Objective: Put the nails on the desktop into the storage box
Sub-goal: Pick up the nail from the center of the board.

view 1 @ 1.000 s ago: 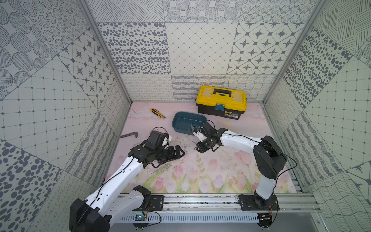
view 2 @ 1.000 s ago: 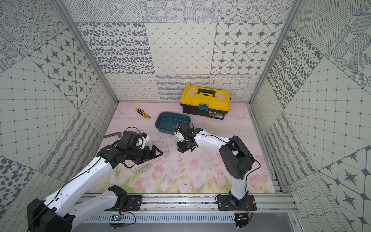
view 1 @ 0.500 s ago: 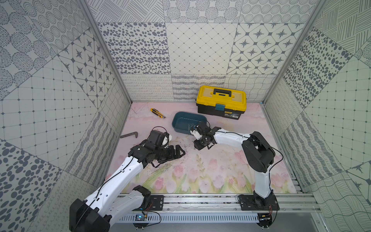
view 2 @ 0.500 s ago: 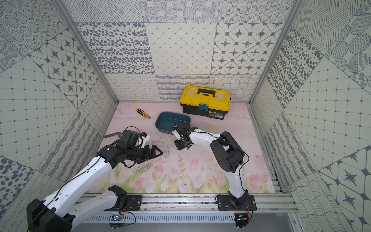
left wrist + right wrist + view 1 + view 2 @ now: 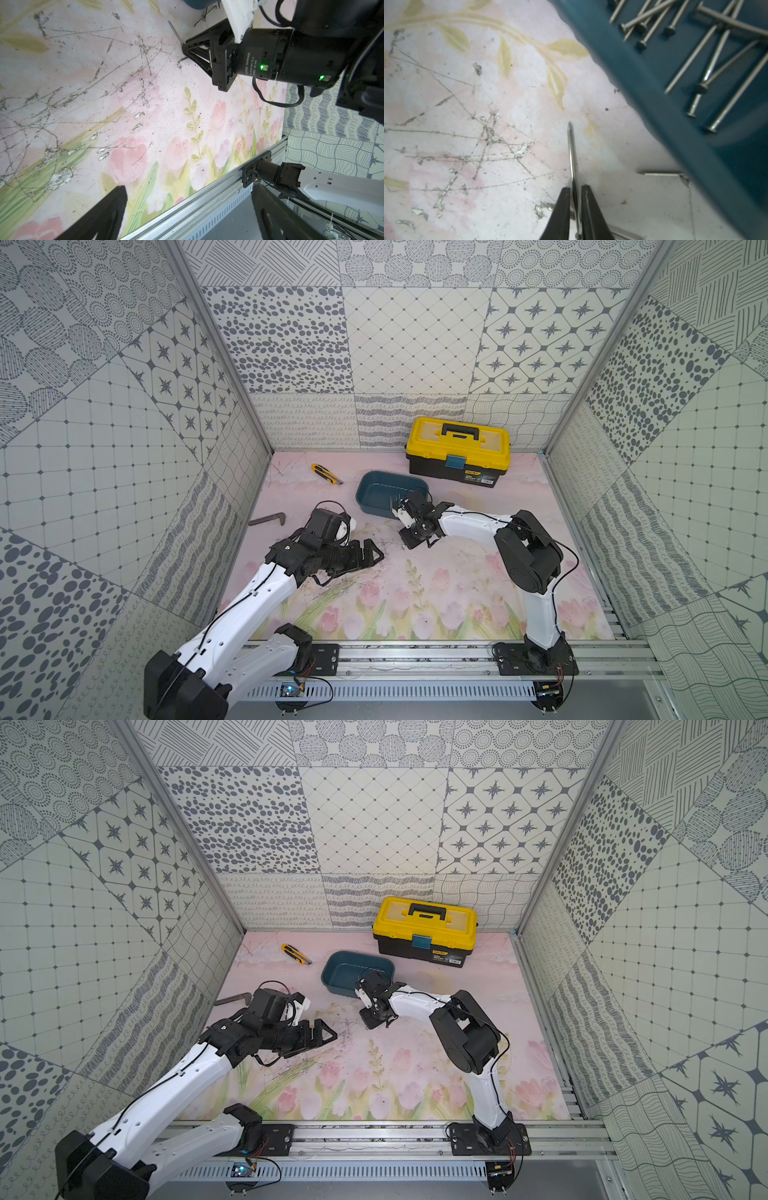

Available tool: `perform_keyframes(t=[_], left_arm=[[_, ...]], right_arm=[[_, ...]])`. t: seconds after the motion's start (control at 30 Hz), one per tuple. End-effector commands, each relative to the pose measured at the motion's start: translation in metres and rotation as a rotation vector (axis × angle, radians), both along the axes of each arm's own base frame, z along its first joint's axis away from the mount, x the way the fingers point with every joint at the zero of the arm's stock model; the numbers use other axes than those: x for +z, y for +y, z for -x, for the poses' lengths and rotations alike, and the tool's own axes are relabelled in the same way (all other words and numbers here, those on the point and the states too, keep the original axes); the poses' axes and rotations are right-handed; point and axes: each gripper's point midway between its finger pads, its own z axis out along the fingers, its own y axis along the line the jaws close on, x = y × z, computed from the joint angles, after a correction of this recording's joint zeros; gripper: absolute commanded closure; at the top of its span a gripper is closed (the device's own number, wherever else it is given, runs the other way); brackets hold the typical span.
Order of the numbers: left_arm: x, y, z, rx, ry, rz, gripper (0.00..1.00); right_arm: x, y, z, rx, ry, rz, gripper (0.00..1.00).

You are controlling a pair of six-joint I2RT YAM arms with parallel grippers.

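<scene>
Right end effector (image 5: pixel 574 188) around half-hidden nail (image 5: pixel 572 149)

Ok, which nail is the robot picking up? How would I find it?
Find the yellow toolbox at the back; the teal storage box sits just in front of it. Beside the box's near wall, the right gripper is closing on one thin grey nail. Other nails lie loose in the box or on the desktop; this one pokes out between two black fingers.
</scene>
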Motion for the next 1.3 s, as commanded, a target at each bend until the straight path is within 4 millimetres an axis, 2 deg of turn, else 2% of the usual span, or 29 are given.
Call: perform_keyframes(t=[0.0, 0.07, 0.2, 0.3, 0.43, 0.5, 0.7, 0.9, 1.07, 1.27], left_arm=[[-0.001, 0.0, 0.005, -0.027, 0.012, -0.007, 0.01], [-0.002, 0.0, 0.006, -0.025, 0.018, -0.008, 0.01], [-0.004, 0.001, 0.005, -0.007, 0.017, -0.007, 0.01], [0.002, -0.002, 0.0, 0.013, -0.001, 0.025, 0.01], [0.022, -0.01, -0.013, 0.048, -0.059, 0.105, 0.01], [0.038, -0.015, -0.023, 0.072, -0.112, 0.164, 0.01], [0.082, -0.033, -0.047, 0.092, -0.213, 0.325, 0.01], [0.122, -0.052, -0.059, 0.049, -0.272, 0.482, 0.01], [0.147, -0.06, -0.07, 0.043, -0.325, 0.578, 0.02], [0.15, -0.068, -0.084, 0.055, -0.309, 0.615, 0.11]], right_arm=[[-0.021, -0.016, 0.009, 0.018, 0.017, 0.09, 0.94], [-0.021, -0.021, 0.014, 0.032, 0.014, 0.104, 1.0], [-0.008, -0.022, 0.019, 0.05, -0.003, 0.088, 1.0], [0.023, -0.012, 0.02, 0.058, -0.04, 0.007, 1.0], [0.071, 0.002, 0.021, 0.028, -0.055, -0.134, 1.0], [0.099, 0.006, 0.025, -0.002, -0.046, -0.223, 1.0], [0.161, 0.008, 0.036, -0.058, -0.023, -0.413, 1.0], [0.22, 0.009, 0.05, -0.096, 0.04, -0.641, 1.0], [0.254, 0.013, 0.063, -0.116, 0.111, -0.786, 1.0], [0.277, 0.016, 0.075, -0.11, 0.169, -0.899, 1.0]])
